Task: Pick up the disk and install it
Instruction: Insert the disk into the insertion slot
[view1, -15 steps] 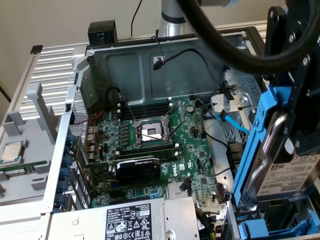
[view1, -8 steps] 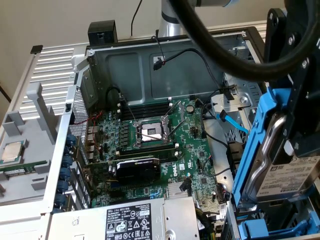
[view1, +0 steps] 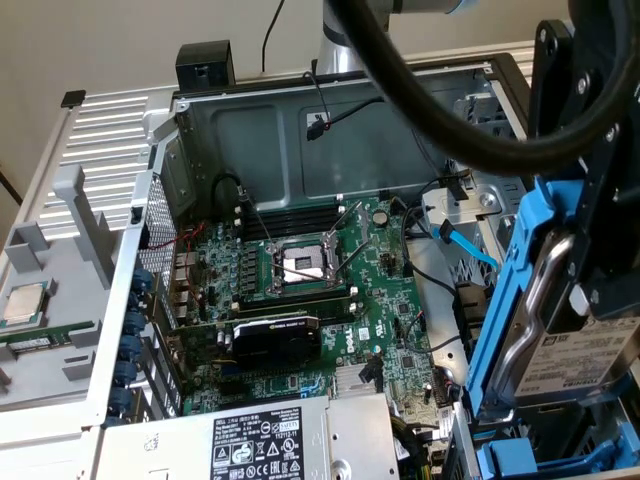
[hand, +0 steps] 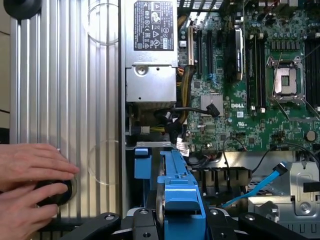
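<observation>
- At the exterior view's left, a small processor chip (view1: 24, 303) lies on a grey tray (view1: 60, 258) outside the open computer case (view1: 200, 140).
- In the middle lies the motherboard (view1: 385, 290), with a black graphics card (view1: 275, 340) and the power supply (view1: 260, 445).
- A blue cable (view1: 468, 246) runs beside the board, near the disk.
- At the right, the gripper (view1: 600, 280) pinches the disk (view1: 578, 365), held on edge and tilted over the case's corner.
- In the wrist view, a person's hands (hand: 30, 175) rest on a ribbed panel (hand: 65, 75) beside the case.
</observation>
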